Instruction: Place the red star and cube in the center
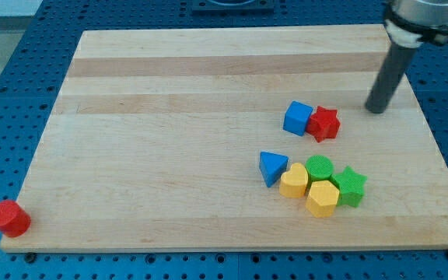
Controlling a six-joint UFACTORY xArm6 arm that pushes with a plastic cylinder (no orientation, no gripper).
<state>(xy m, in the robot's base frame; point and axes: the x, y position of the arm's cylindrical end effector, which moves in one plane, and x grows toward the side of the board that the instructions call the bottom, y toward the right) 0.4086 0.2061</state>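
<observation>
Eight blocks sit on your wooden board (169, 93), and my tip (376, 110) rests on it in the upper right part of the view. No pincer here: the arm ends in a plain dark rod, so you get no wide, narrow or holding state, just a tip touching nothing.

Task things first. You find the red star (325, 124) just to the view's left of my tip and slightly lower, near but apart from it. The blue cube (298, 118) touches the star's far side, further left from my tip. Both lie right of the board's middle.

Below my tip and to its left you see a tight cluster: blue triangle (271, 167) on the cluster's left, yellow heart (294, 183) touching it, green cylinder (319, 168) just above the yellow hexagon (322, 199), green star (350, 186) on the cluster's right. All of these stand well apart from my tip.

One red cylinder (9, 218) sits far from my tip, at the board's bottom left corner, right on the edge.
</observation>
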